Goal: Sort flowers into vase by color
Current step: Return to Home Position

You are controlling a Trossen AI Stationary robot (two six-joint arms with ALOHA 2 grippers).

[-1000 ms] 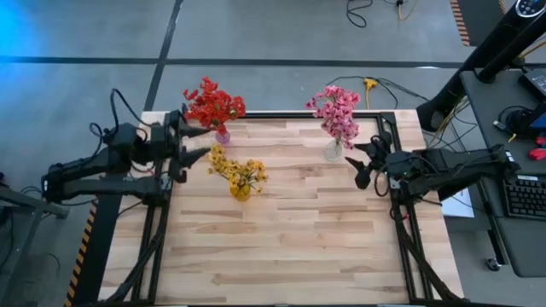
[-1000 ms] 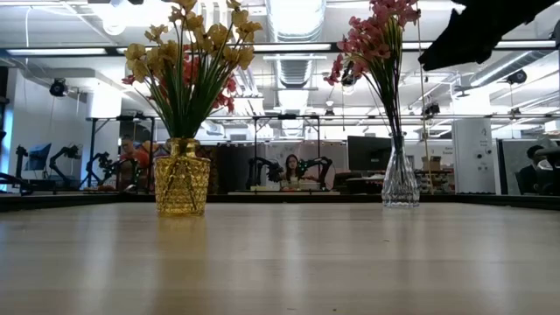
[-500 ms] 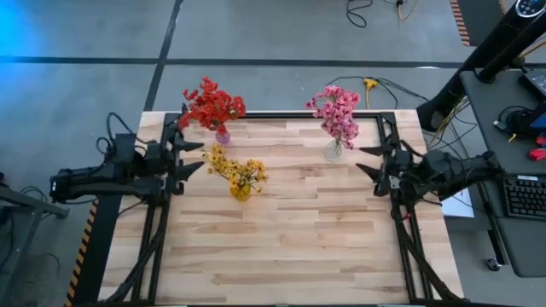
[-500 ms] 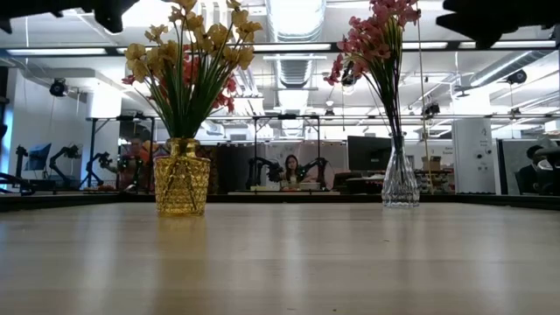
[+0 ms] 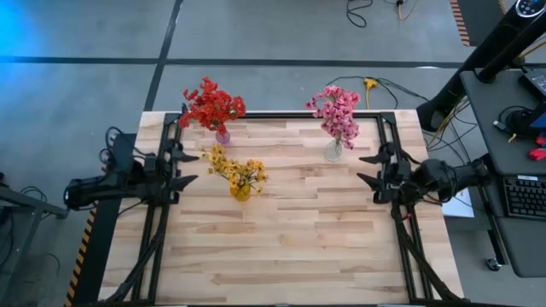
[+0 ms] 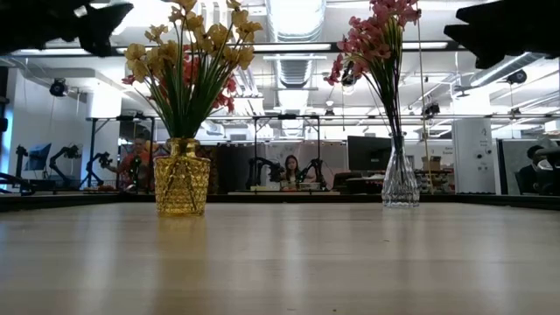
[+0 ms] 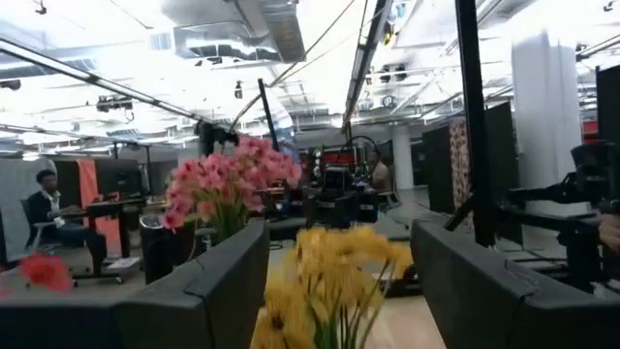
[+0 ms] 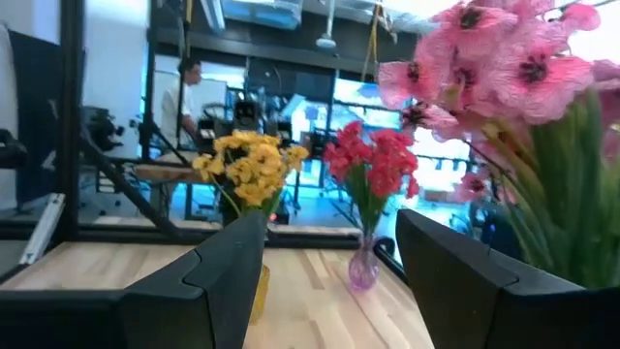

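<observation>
Three bunches of flowers stand with their stems in vases on the wooden table. The red flowers [image 5: 213, 105] are in a small pink vase [image 5: 223, 136] at the far left. The yellow flowers [image 5: 236, 168] are in a yellow glass vase [image 6: 182, 178]. The pink flowers [image 5: 337, 111] are in a clear vase [image 6: 400, 179] at the far right. My left gripper [image 5: 183, 168] hangs open over the table's left edge, level, pointing at the yellow flowers [image 7: 329, 271]. My right gripper [image 5: 368, 167] hangs open over the right edge, beside the pink flowers [image 8: 513, 68]. Both hold nothing.
The near half of the table [image 5: 281, 247] is bare wood. Black frame rails [image 5: 158, 239] run along the left and right edges. A desk with a keyboard [image 5: 522, 196] stands right of the table. People sit at desks in the room behind [image 6: 289, 171].
Both arms have drawn back toward their own side edges of the table and the left one has sunk lower. My left gripper has moved away from the red flowers toward the near edge. My right gripper has tipped up from slanting down to about level. Both stayed open; the vases have not moved.
</observation>
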